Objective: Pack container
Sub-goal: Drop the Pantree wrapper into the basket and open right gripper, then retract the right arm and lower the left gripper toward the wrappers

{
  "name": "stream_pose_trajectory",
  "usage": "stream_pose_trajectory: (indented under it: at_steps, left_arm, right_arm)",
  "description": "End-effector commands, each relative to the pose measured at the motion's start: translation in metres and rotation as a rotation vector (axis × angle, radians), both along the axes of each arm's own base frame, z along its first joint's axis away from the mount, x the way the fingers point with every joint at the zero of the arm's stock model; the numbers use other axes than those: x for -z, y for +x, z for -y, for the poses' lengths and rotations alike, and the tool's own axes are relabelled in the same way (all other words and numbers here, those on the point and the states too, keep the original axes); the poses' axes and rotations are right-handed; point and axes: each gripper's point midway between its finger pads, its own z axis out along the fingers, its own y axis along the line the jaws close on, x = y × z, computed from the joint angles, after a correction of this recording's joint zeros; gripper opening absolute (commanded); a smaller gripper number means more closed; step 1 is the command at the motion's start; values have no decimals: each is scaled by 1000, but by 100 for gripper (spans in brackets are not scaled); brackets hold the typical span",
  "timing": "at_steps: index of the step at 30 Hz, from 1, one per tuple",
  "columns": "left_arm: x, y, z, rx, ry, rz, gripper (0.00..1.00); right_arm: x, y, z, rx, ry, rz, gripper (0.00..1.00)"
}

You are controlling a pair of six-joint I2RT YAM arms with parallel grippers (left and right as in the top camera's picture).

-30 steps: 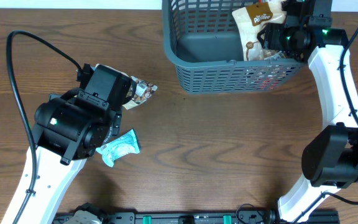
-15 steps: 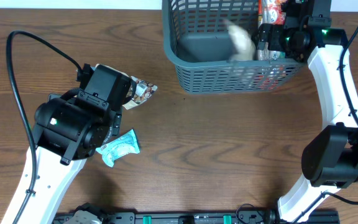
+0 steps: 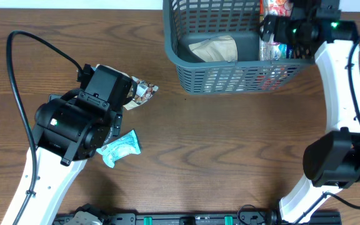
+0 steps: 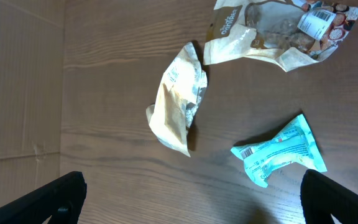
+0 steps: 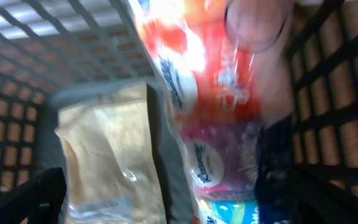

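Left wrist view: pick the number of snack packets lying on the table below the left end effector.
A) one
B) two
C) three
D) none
C: three lie apart on the wooden table: a cream packet, a clear-fronted brown bag and a teal packet.

No legible text; print on brown packet, red packet blurred.

Looks like matt moulded plastic on the container. Shows smooth wood grain across the table. Gleams crinkly and glossy on the teal packet and cream packet.
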Motion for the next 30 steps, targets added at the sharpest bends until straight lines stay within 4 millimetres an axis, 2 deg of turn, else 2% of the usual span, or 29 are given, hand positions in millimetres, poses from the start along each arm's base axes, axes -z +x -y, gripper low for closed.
stream_pose_trajectory:
  at_steps: [1, 5, 10, 12, 16, 18, 20, 24, 30]
  left_arm:
    - [-4, -1, -4, 0, 10, 11, 99]
    - [-4, -1, -4, 0, 10, 11, 99]
    - [-4, -1, -4, 0, 10, 11, 99]
    - [-4, -1, -4, 0, 10, 11, 99]
    - [0, -2, 3, 16, -33, -10, 99]
    - [3, -4, 10, 29, -68, -25, 99]
    - [1, 3, 13, 32, -84, 3, 99]
    - [-5, 16, 20, 34, -114, 65, 99]
    - [-8, 26, 34, 52, -189, 102, 99]
  right_arm:
    - [-44, 6, -3, 2, 0, 83, 99]
    - [-88, 0, -2, 3, -3, 141, 99]
    - [-127, -13, 1, -30, -50, 195, 99]
    - [-138, -21, 10, -15, -85, 197, 99]
    - [-148, -38, 48, 109, -203, 167, 99]
    - [-151, -48, 75, 203, -278, 144, 99]
    - [-154, -59, 100, 279, -328, 119, 99]
    - [-155, -79, 134, 360, -342, 80, 99]
    - [-162, -113, 201, 550, -301, 72, 99]
